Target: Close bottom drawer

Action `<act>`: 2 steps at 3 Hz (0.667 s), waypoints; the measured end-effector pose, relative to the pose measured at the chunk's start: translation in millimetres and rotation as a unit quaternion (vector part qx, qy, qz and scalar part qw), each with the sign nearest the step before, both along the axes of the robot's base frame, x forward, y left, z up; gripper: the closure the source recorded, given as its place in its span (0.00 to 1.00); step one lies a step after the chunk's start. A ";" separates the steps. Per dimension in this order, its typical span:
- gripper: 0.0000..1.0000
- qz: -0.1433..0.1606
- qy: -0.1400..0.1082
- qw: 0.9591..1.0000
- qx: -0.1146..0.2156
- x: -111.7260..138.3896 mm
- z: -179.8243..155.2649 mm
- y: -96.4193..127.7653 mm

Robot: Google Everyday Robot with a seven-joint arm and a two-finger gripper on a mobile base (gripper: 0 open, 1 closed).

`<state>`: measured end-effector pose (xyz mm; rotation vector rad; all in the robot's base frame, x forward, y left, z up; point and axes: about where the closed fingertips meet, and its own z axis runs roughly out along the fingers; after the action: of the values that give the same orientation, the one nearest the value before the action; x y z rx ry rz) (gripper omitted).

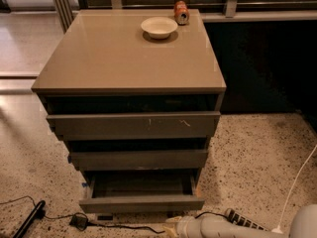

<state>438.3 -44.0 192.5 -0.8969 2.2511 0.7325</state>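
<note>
The tan-topped cabinet (126, 53) stands in the middle of the camera view with three grey-brown drawers. The bottom drawer (142, 203) is pulled out, its shallow grey box open to view above its plain front. The middle drawer (138, 159) and the scratched top drawer (133, 125) stand slightly out. My gripper (174, 227) sits at the bottom edge, low by the floor, just below and in front of the bottom drawer's front, right of its centre. The pale arm runs off to the lower right.
A white bowl (159, 27) and an orange can (181, 12) stand at the back of the cabinet top. Black cables and a plug (79, 221) lie on the speckled floor at lower left. A white cable (297, 182) runs at the right.
</note>
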 end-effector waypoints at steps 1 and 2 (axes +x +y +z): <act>0.88 0.000 0.000 1.000 0.000 0.0 0.0 0.0; 1.00 -0.003 -0.008 1.000 -0.002 2.8 -4.1 1.1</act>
<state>441.1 -42.9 188.4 -0.8939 2.2405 0.7153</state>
